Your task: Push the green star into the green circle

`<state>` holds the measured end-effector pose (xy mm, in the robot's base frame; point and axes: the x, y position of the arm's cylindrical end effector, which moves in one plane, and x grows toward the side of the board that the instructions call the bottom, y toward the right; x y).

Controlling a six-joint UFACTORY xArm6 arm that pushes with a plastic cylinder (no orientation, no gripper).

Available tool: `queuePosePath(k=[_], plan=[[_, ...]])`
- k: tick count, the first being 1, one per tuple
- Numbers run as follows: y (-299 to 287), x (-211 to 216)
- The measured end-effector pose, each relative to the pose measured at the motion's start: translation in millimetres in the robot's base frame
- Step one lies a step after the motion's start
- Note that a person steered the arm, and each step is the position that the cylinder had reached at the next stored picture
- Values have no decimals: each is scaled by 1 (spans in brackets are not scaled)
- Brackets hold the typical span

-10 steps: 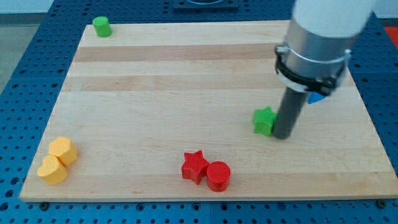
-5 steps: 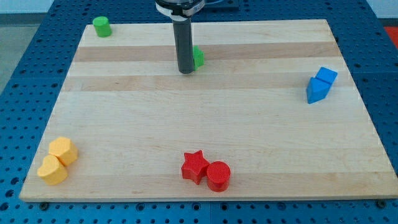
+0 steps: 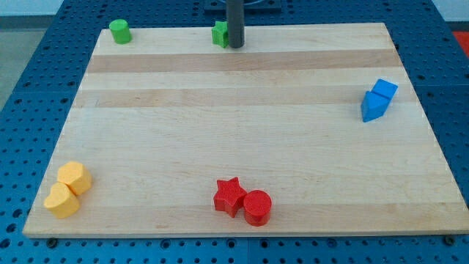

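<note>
The green star [image 3: 220, 34] lies at the view's top edge of the wooden board [image 3: 242, 132], near the middle. My tip [image 3: 235, 46] stands right against the star's right side, touching it. The green circle [image 3: 120, 31] sits at the board's top left corner, well to the left of the star, with bare wood between them.
Two blue blocks [image 3: 378, 100] lie touching at the view's right. A red star [image 3: 229, 196] and a red circle [image 3: 257, 207] touch at the bottom middle. Two yellow blocks [image 3: 67, 188] lie at the bottom left. The board's top edge runs just behind the star.
The green star has moved from the right middle of the board up to its top edge. My tip has moved with it and now stands on the star's right side instead of its left.
</note>
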<state>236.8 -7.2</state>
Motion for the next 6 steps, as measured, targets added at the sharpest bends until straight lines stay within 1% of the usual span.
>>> queuePosePath(k=[1, 2, 3, 4, 6], plan=[[14, -21], [-28, -24], [-85, -22], [-120, -21], [-60, 13]])
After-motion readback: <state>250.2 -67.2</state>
